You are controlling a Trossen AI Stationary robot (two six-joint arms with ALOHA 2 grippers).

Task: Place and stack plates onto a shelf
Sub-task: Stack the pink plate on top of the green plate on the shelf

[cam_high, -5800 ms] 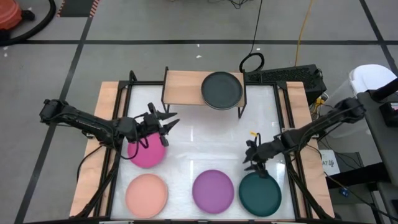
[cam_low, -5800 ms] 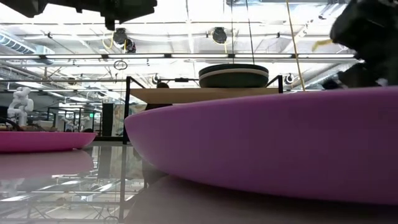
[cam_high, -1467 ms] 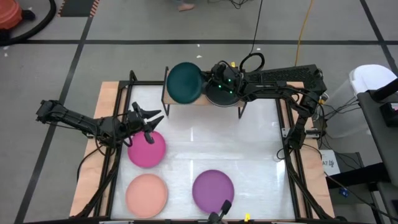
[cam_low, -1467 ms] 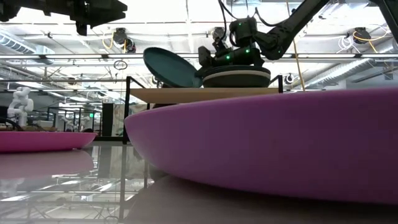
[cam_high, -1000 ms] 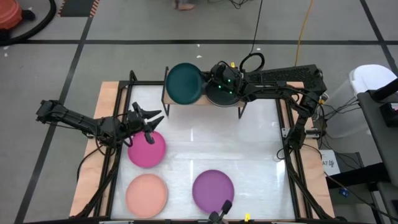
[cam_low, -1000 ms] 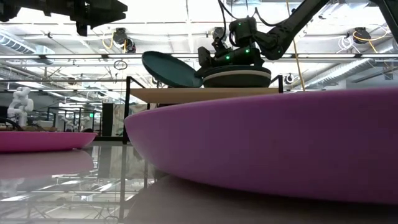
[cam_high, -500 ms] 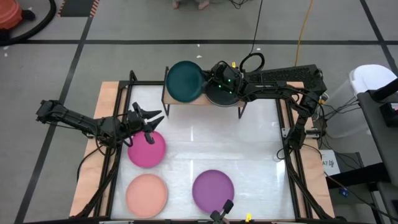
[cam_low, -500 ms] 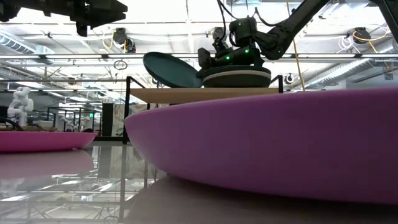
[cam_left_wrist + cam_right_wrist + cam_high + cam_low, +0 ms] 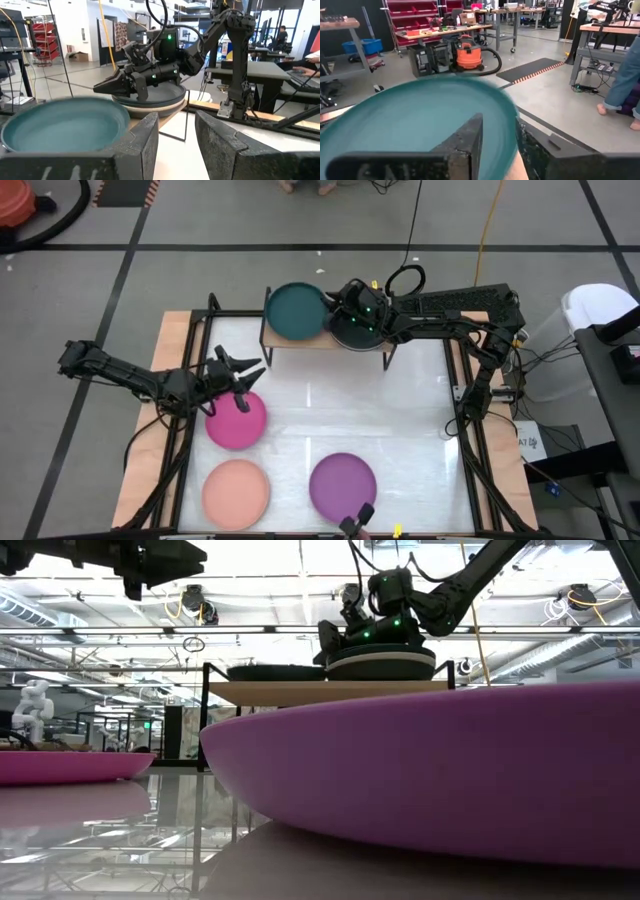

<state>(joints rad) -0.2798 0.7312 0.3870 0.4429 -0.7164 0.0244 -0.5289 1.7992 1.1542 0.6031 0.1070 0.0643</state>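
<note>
A dark teal plate [image 9: 295, 310] [image 9: 275, 671] [image 9: 62, 124] lies flat on the left half of the light-wood shelf [image 9: 300, 342] [image 9: 330, 692]. On the shelf's right half stands a stack [image 9: 362, 332] [image 9: 380, 662] with a charcoal plate on top and a beige one beneath. My right gripper [image 9: 333, 304] [image 9: 499, 145] hovers over that stack, slightly open, fingertips just above the teal plate's right rim. My left gripper [image 9: 250, 380] [image 9: 175, 135] is open above the magenta plate [image 9: 237, 421].
On the table sit a salmon plate [image 9: 236, 492] near left and a purple plate [image 9: 342, 483] [image 9: 430, 770] near the middle. Black rails border the white tabletop [image 9: 400, 420]. Bare tabletop lies between the shelf and the near plates. A person's legs [image 9: 625, 85] show beyond the table.
The teal plate was tilted beside the stack, its left edge raised and its right rim at my right gripper. It has dropped flat onto the shelf's left half. Before that, my right arm moved over to the shelf; my left arm has stayed nearly where it was.
</note>
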